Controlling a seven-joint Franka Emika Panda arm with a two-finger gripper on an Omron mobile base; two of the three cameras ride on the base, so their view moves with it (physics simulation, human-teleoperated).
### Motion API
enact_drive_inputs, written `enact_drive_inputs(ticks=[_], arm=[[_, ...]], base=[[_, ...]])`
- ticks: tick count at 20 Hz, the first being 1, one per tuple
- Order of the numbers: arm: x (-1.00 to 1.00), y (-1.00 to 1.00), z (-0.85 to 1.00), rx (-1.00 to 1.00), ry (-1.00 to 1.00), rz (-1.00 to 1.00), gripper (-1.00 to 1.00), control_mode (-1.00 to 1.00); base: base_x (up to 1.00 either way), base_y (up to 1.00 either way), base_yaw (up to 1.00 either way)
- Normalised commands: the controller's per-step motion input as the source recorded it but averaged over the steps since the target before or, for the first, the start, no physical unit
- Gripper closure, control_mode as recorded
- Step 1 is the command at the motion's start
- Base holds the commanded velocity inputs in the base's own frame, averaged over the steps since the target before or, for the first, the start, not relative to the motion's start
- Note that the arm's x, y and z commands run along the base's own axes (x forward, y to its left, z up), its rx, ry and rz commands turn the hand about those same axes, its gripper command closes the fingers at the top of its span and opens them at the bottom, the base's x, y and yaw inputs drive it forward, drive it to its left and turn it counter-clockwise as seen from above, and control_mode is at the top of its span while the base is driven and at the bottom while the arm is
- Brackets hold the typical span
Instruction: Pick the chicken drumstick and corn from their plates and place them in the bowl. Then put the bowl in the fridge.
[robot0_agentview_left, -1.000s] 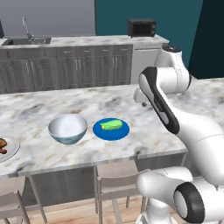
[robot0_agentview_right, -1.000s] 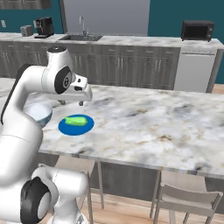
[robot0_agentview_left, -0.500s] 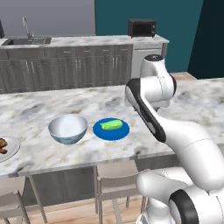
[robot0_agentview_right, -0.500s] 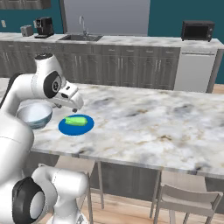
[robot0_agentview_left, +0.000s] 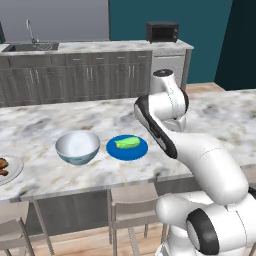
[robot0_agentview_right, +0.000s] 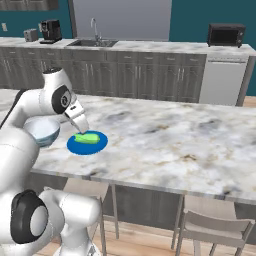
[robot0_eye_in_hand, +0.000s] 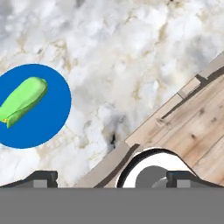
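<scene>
In the left base view, the corn (robot0_agentview_left: 128, 143) is seen lying on the blue plate (robot0_agentview_left: 127, 148) on the marble worktop (robot0_agentview_left: 45, 122). The bowl (robot0_agentview_left: 77, 146) is set just left of that plate, apart from it. At the far left edge, the drumstick (robot0_agentview_left: 3, 164) is seen on the grey-white plate (robot0_agentview_left: 11, 170), both cut by the frame. The arm is bent over the worktop just right of the blue plate.

In the right base view, the corn (robot0_agentview_right: 87, 138) is shown on the blue plate (robot0_agentview_right: 87, 143), with the bowl (robot0_agentview_right: 42, 130) beside it, partly hidden by the arm. The hand hangs well above the worktop, off to the side of the plate.

In the hand view, the corn (robot0_eye_in_hand: 23, 101) and blue plate (robot0_eye_in_hand: 36, 107) are placed at the left, the worktop (robot0_eye_in_hand: 131, 57) around them and wood floor (robot0_eye_in_hand: 192, 127) at the right. The jaws (robot0_eye_in_hand: 113, 178) are spread wide, with nothing held between them; the two fingertips (robot0_eye_in_hand: 41, 178) are seen far apart at the bottom.
</scene>
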Motion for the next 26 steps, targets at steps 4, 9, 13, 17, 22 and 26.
enact_drive_inputs(ticks=[4, 9, 13, 17, 22, 26], arm=[[0.37, 0.00, -0.14, 0.41, 0.02, -0.17, -1.00, -1.00], [0.39, 0.01, -0.17, 0.29, 0.00, -0.07, -1.00, -1.00], [0.44, 0.04, -0.25, 0.05, 0.02, -0.03, -1.00, -1.00], [0.47, 0.11, -0.28, -0.13, 0.17, -0.12, -1.00, -1.00], [0.45, 0.12, -0.29, -0.15, 0.22, -0.13, -1.00, -1.00], [0.45, 0.11, -0.27, -0.01, 0.22, -0.07, -1.00, -1.00]], base=[[0.00, 0.00, 0.00], [0.00, 0.00, 0.00], [0.00, 0.00, 0.00], [0.00, 0.00, 0.00], [0.00, 0.00, 0.00], [0.00, 0.00, 0.00]])
